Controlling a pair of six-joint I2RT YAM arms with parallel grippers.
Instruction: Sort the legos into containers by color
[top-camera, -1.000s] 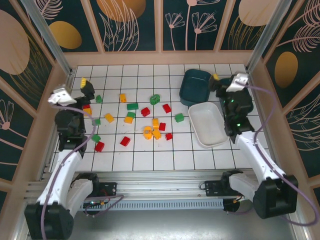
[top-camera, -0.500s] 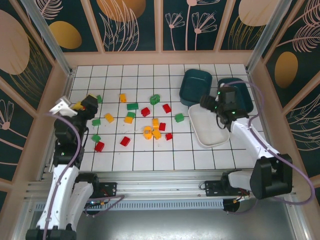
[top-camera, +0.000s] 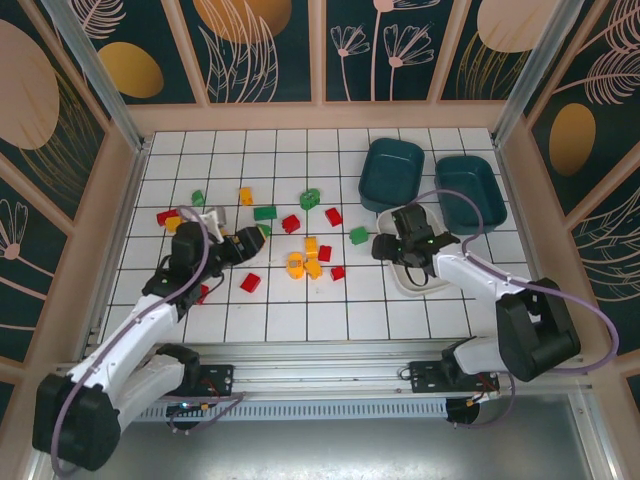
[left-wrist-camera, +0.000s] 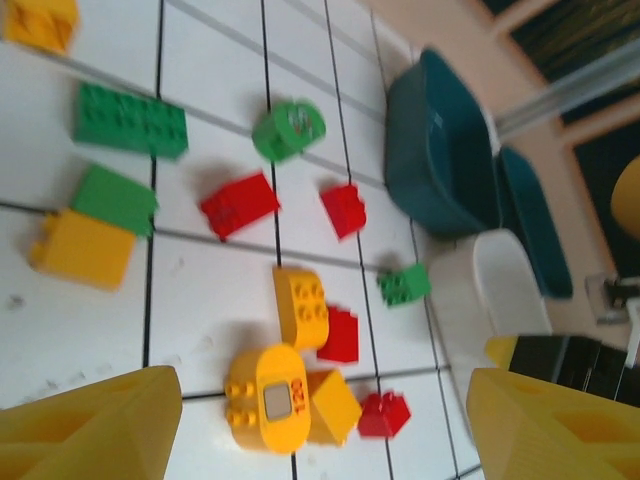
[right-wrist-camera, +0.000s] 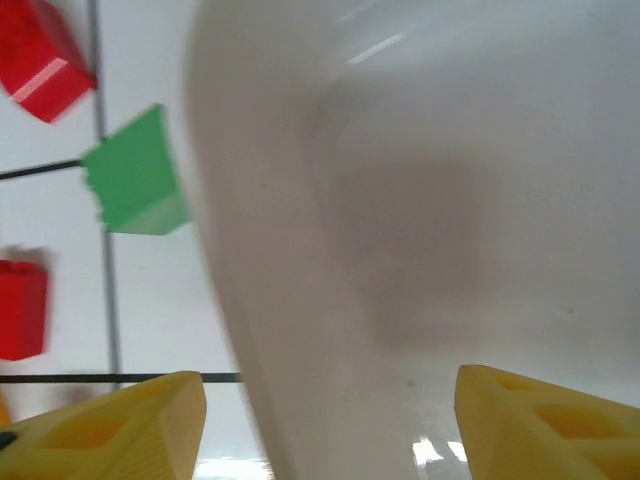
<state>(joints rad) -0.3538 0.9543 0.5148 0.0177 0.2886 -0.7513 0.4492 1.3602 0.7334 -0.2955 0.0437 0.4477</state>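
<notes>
Red, green and yellow legos lie scattered over the white tiled table (top-camera: 270, 310). My left gripper (top-camera: 256, 238) is open and empty, well above the table, pointing right at a cluster: a rounded yellow brick (left-wrist-camera: 268, 397), a yellow brick (left-wrist-camera: 300, 305) and two red bricks (left-wrist-camera: 340, 335) (left-wrist-camera: 384, 414). My right gripper (top-camera: 381, 247) is open and empty, its fingers (right-wrist-camera: 110, 430) straddling the left wall of the white bin (right-wrist-camera: 400, 200) (top-camera: 412, 284). A green brick (right-wrist-camera: 135, 185) (top-camera: 359, 235) lies just outside that wall. Two teal bins (top-camera: 392, 172) (top-camera: 470, 192) stand behind.
More bricks sit toward the left: a red one (top-camera: 250, 283), a long green one (top-camera: 265, 212), a red and yellow pair (top-camera: 168, 219) and a red one (top-camera: 200, 293) by my left arm. Wooden walls ring the table.
My left arm swung from the far left edge in toward the middle bricks. My right arm came from the right teal bin down to the white bin's left wall.
</notes>
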